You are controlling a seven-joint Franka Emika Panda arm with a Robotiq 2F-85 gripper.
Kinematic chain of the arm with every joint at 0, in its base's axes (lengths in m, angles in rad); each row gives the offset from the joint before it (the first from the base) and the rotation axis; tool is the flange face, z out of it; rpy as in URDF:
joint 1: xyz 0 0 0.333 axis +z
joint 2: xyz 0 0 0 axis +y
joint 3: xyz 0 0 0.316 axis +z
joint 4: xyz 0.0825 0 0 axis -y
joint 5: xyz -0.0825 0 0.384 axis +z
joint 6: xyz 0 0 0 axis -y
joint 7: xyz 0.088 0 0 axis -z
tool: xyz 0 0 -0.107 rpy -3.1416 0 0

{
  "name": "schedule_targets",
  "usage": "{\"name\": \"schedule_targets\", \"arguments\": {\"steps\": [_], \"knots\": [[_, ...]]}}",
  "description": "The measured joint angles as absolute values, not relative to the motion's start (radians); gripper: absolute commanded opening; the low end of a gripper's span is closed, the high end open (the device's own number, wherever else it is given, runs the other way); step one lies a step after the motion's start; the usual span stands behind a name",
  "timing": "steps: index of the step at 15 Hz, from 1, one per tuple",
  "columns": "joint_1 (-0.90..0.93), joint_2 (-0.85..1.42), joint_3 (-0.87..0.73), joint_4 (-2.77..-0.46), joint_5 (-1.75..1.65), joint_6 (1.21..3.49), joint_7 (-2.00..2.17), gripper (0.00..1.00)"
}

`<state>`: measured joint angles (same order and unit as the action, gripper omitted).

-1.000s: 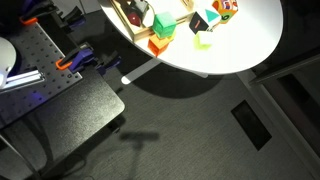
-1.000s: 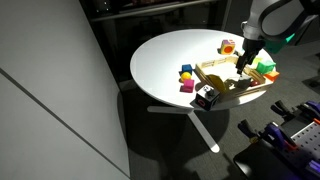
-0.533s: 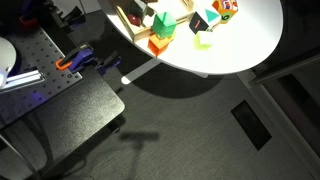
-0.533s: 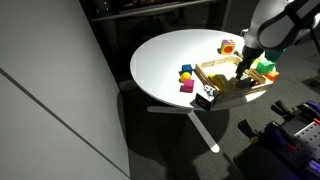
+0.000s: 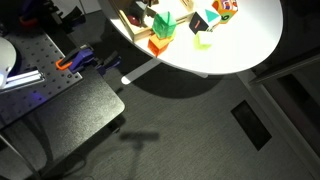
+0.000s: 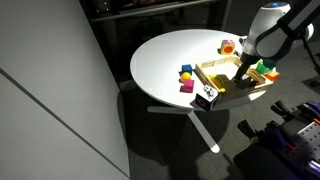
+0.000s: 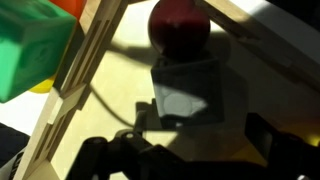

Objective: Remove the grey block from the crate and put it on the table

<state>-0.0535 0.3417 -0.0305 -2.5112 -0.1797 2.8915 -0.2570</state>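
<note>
**Grey block awaits the lift.** The end effector (image 7: 195,140) is held low inside the crate (image 7: 88,62), with its jaws parted to either side of the grey block (image 7: 190,88). The block sits on the crate floor and is not yet gripped. The fingers are lost in shadow in the wrist view, so the open gap is judged from their dark outlines and appears wide enough to take the block.

A red round piece (image 7: 180,25) is lodged just beside the block's far face. This is likely why the block is approached across its free sides. A green block (image 7: 30,50) is seen beyond the wooden wall, outside the crate.

In an exterior view the arm is bent down over the crate (image 6: 215,68), and the grey block still shows in shadow beside the end effector. The crate is placed near the edge of the round white worktop (image 6: 165,50), within easy reach of the arm. A magenta block (image 6: 185,86) and a dark block with a teal face (image 6: 205,97) are scattered just outside it. Much of the smooth, bare worktop is left free for the set-down.

The room is kept dim. A dark floor is shown under the worktop (image 5: 235,45), and a perforated metal base (image 5: 35,50) is fixed beside it.
</note>
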Motion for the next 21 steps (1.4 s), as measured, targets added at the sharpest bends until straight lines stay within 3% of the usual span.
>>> {"name": "schedule_targets", "arguments": {"steps": [1, 2, 3, 8, 21], "knots": [[-0.054, 0.350, -0.030, -2.509, -0.180, 2.896, -0.259, 1.00], [-0.054, 0.358, -0.030, -2.506, -0.180, 2.898, -0.260, 0.75], [-0.054, 0.366, -0.029, -2.502, -0.180, 2.899, -0.260, 0.73], [-0.057, 0.397, -0.029, -2.480, -0.180, 2.900, -0.260, 0.34], [-0.058, 0.335, -0.053, -2.437, -0.169, 2.828, -0.250, 0.32]]}}
